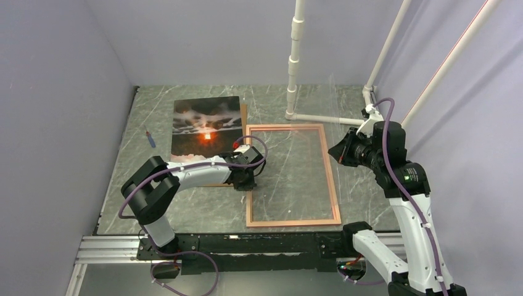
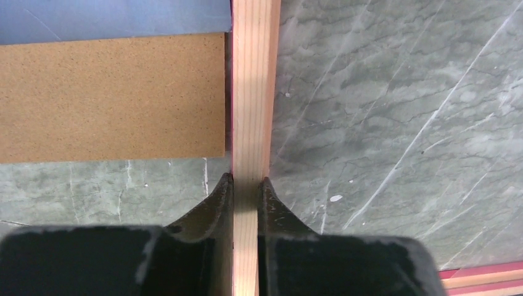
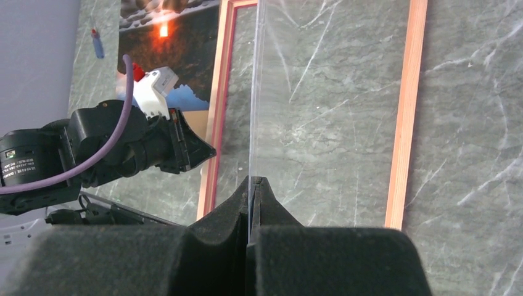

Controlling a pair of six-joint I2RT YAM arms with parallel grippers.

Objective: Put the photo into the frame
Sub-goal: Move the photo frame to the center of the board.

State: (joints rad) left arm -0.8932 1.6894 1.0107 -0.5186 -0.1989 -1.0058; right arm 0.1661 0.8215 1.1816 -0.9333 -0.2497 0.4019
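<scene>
Photo (image 1: 205, 126) just left of frame (image 1: 293, 221)

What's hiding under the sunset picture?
A brown board peeks out from under the photo, lying on the table. The photo covers most of it, so anything else beneath is hidden.

Clear sheet (image 3: 255, 92), brown board (image 2: 111, 98), blue pen (image 1: 150, 139)

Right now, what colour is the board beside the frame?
Speckled tan-brown; the board shows best in the left wrist view.
</scene>
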